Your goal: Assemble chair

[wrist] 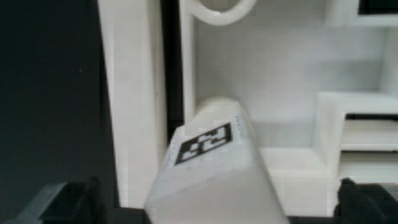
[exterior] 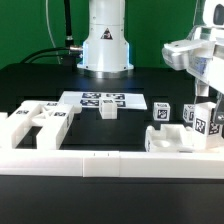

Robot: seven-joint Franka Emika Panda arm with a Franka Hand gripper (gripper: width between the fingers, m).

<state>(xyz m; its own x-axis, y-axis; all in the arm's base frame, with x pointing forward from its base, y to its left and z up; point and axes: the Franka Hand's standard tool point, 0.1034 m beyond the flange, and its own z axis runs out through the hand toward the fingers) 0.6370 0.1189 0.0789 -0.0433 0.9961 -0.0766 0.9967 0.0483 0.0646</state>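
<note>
Gripper [exterior: 206, 104] stood open at the exterior view's right edge, its jaws wide apart and clamped on nothing. In the wrist view a tagged post [wrist: 210, 150] sat between the dark fingers [wrist: 71, 200], touching neither; it appeared tilted, though blur left this uncertain. Nearest the camera, a border rail [exterior: 80, 160] crossed the lower frame. Behind it, the chair's slotted panel [exterior: 35, 122] lay at the exterior view's left, and tagged blocks [exterior: 160, 112] clustered at lower right near the gripper. Farther back lay the marker board [exterior: 100, 99], then the arm base [exterior: 106, 45] at upper centre.
</note>
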